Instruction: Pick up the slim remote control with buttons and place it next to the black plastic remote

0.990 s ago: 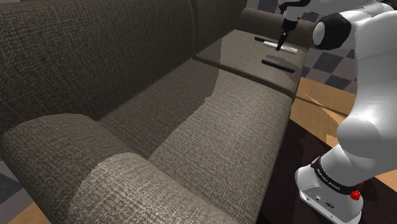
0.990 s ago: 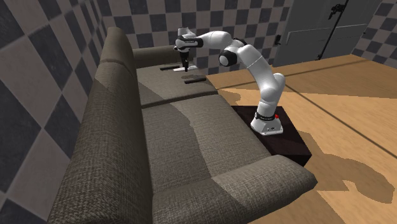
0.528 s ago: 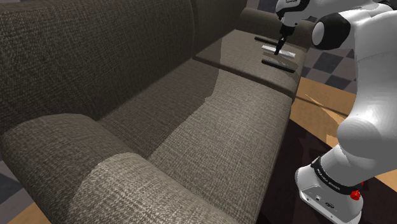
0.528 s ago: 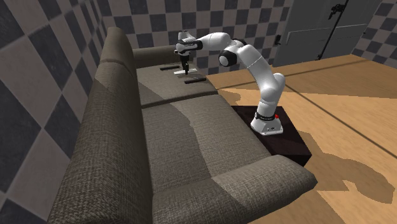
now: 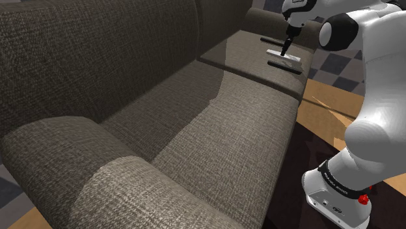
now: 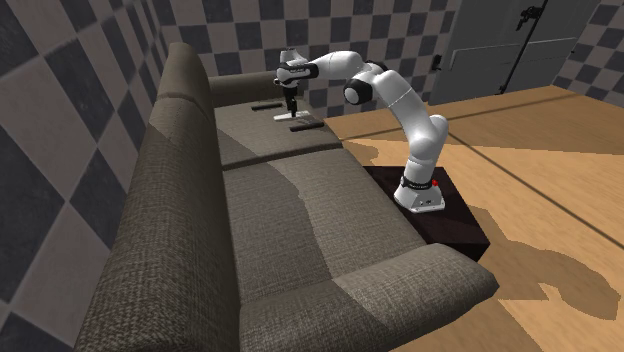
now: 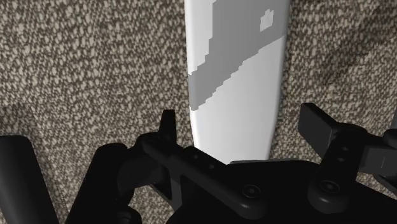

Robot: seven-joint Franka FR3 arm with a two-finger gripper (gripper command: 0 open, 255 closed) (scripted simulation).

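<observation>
Jaws apart, my gripper (image 7: 240, 118) hangs low over the white remote (image 7: 235, 76). One finger stands on each side of its narrow body and neither touches it, so I hold nothing. The white remote lies flat on the far seat cushion of the sofa (image 5: 195, 130), between two dark ones. A black remote (image 5: 286, 67) lies just beside it on the near side in the shoulder view. The other black remote (image 5: 268, 40) lies on its far side, close to the armrest (image 5: 260, 16). All three lie roughly parallel.
</observation>
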